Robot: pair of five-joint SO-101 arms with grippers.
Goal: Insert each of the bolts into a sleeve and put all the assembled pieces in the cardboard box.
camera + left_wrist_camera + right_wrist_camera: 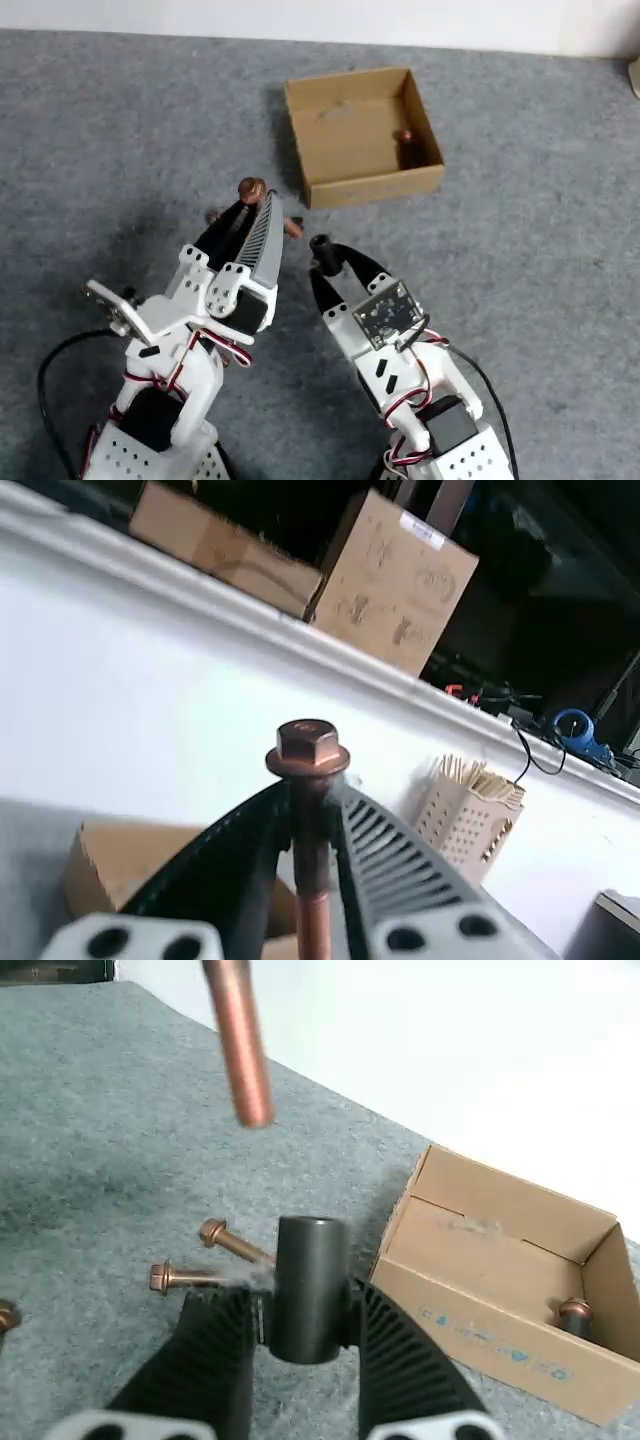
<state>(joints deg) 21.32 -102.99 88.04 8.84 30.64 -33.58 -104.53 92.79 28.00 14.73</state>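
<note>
The left gripper (pixel 312 794) clamped the bolt (pixel 308 752) just under its head; the right gripper (pixel 303 1302) pinched the sleeve (pixel 310 1260) at mid-height. Both pieces seemed rigid, smooth, probably slippery.

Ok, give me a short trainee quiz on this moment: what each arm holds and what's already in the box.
1. True or false: the left gripper holds a bolt upright, head up.
2. What is clamped in the right gripper? A: a second bolt. B: a dark sleeve. C: nothing.
3. Fill in: the number of assembled pieces lying in the cardboard box is ___.

Key: 1 true; 2 B; 3 one.
</note>
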